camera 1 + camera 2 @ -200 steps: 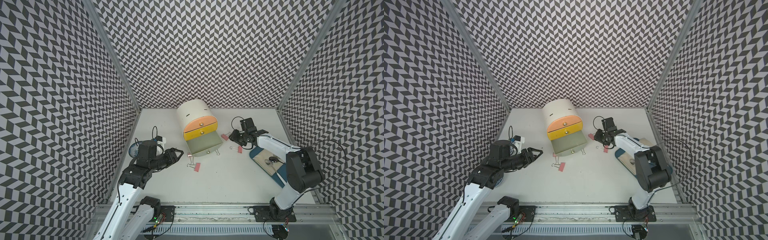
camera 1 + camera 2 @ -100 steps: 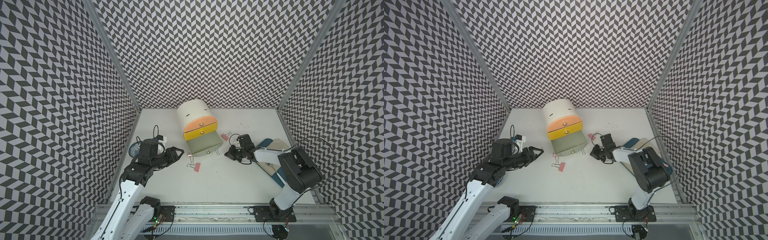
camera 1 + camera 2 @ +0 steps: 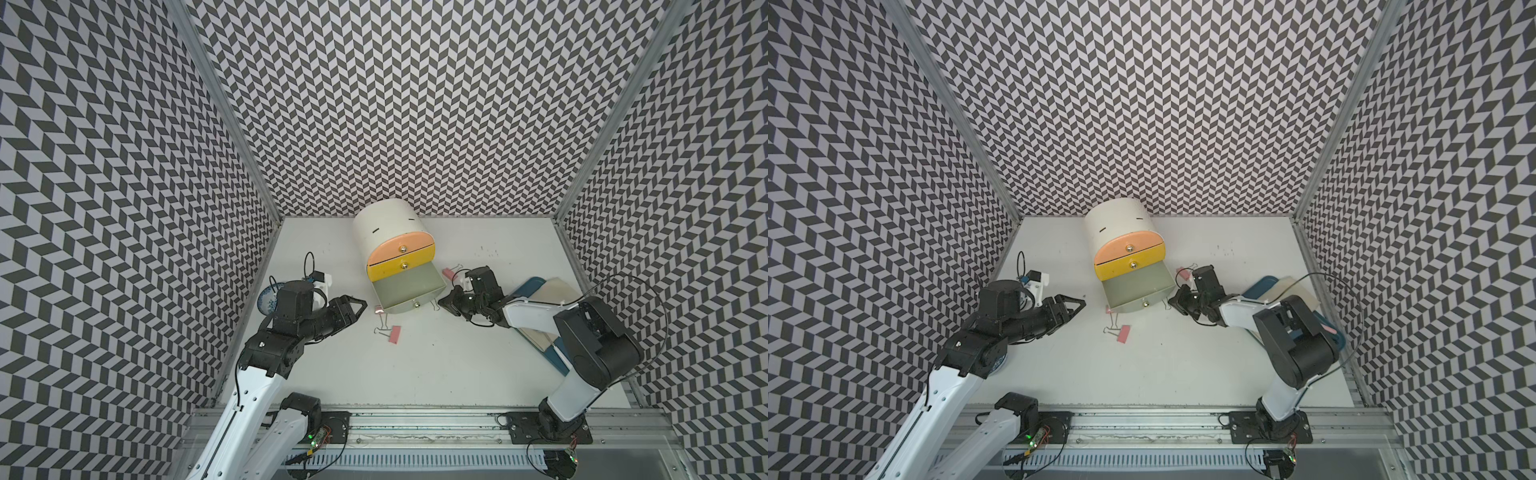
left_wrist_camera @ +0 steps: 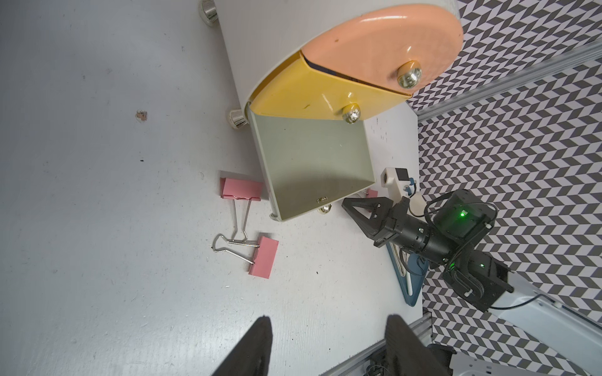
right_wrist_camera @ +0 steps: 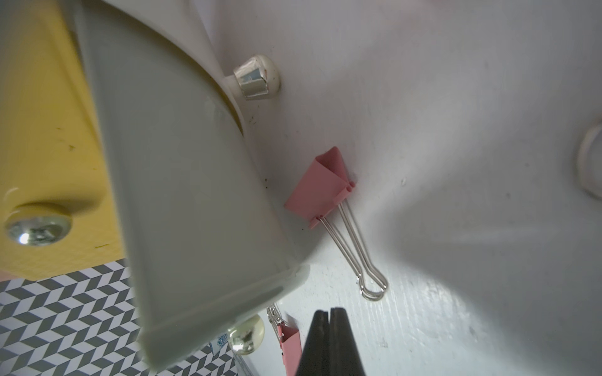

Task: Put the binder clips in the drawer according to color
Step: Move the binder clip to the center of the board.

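Observation:
Several pink binder clips lie on the white table around the open grey-green drawer. Two are at its front left, one crossing handles with the other. A third clip lies at the back right. A fourth clip rests against the drawer's right wall. My right gripper is shut and empty, low on the table just short of that clip's wire loop. Left of the drawer my left gripper hovers open, holding nothing. The drawer's inside looks empty.
The white cabinet has its peach and yellow drawers shut above the open one. A blue tray with a beige board lies under my right arm. A blue-patterned dish sits by the left wall.
My right gripper came forward and down from the back-right clip to the drawer's front right corner and shut. The left arm has hardly moved.

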Robot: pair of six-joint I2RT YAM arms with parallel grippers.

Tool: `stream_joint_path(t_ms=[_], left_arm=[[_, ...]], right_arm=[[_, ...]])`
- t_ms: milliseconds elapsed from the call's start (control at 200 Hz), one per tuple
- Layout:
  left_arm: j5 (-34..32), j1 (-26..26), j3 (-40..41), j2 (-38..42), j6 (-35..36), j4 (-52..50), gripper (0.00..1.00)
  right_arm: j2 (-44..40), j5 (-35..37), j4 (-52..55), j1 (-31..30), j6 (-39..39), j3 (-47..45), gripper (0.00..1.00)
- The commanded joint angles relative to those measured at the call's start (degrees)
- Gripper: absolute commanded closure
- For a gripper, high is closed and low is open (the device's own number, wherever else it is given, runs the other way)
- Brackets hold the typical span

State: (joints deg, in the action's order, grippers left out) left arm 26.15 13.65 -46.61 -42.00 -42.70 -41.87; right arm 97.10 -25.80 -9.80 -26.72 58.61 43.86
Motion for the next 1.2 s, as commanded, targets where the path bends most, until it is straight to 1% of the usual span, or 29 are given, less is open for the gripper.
stream_joint_path(t_ms=[0, 285, 791, 1021, 1197], left_arm=[[-0.46, 0.32, 0.04, 0.82, 1.1, -1.17, 0.4], [-0.73, 0.32, -0.06, 1.61, 1.3, -2.34, 0.4], [-0.84, 0.32, -0.29, 2.0, 1.21, -2.92, 0.4], [-0.83, 0.32, -0.24, 2.18, 1.13, -3.09, 0.4], [-0.84, 0.32, -0.28, 2.1, 1.04, -2.8, 0.4]], right_arm=[[0.45, -0.21, -5.03, -0.57, 2.01, -1.2, 1.0], [2.59, -0.47, -7.68, -1.53, 3.91, -1.32, 1.0], [5.53, 0.13, -9.29, -2.02, 4.5, -3.06, 1.0], [5.3, 1.09, -9.59, -2.02, 4.55, -4.59, 1.0], [3.39, 2.05, -9.4, -2.03, 5.01, -6.94, 1.0]])
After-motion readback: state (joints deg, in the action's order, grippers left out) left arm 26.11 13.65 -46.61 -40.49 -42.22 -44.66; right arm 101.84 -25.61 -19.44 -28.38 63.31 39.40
